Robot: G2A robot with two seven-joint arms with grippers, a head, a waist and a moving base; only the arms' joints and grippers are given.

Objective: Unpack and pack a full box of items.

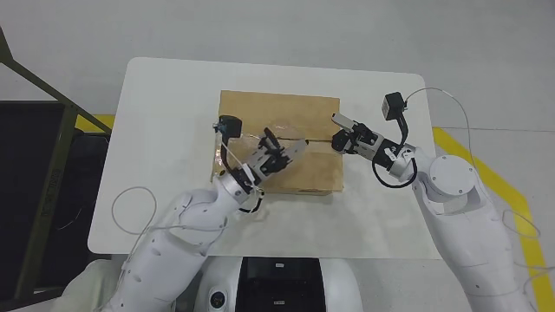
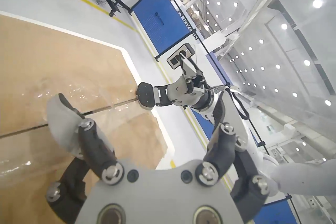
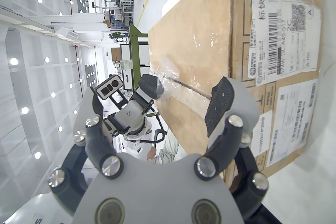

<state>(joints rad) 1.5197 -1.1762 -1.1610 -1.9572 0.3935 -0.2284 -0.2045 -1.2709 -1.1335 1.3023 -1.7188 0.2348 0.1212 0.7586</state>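
The shut brown box (image 1: 279, 121) sits in the middle of the white worktop (image 1: 173, 95), and its taped seam (image 1: 317, 141) runs sideways from the open left end effector (image 1: 284, 150), over the box top, to the open right end effector (image 1: 339, 134) at the seam's end.

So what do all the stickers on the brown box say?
White shipping label on the brown cardboard box: barcodes, a square code and printed lines, too small to quote surely.
Lower white labels on the same side: barcodes and tiny print, unreadable.
Blue wall panel behind: dark letters, blurred.
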